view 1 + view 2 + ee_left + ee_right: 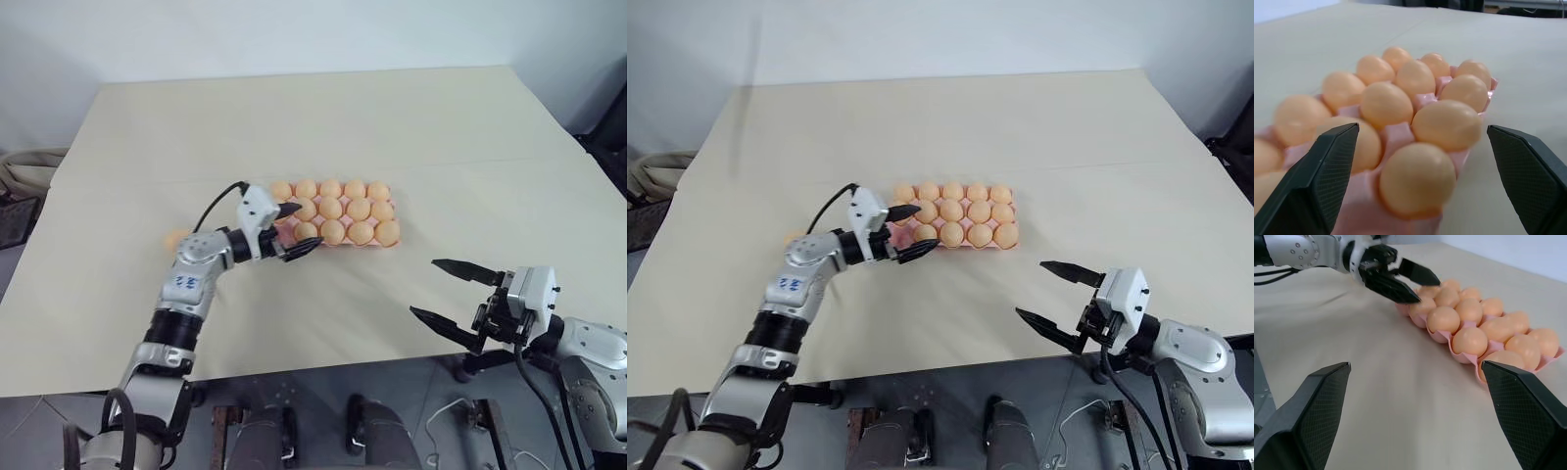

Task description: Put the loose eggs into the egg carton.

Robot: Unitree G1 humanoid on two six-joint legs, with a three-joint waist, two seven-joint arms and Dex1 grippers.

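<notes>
Soft, even, bright light with faint shadows; the left wrist view blurs up close.

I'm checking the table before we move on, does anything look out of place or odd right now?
One loose egg lies on the table, left of the egg carton and behind the left arm, apart from the eggs sitting in cups. The open left gripper is at the carton's left end. Nothing looks spilled or broken.

Eggs (1415, 178) nearly fill pink egg carton (1396, 139); black fingers (1317, 181) spread wide either side.
</notes>
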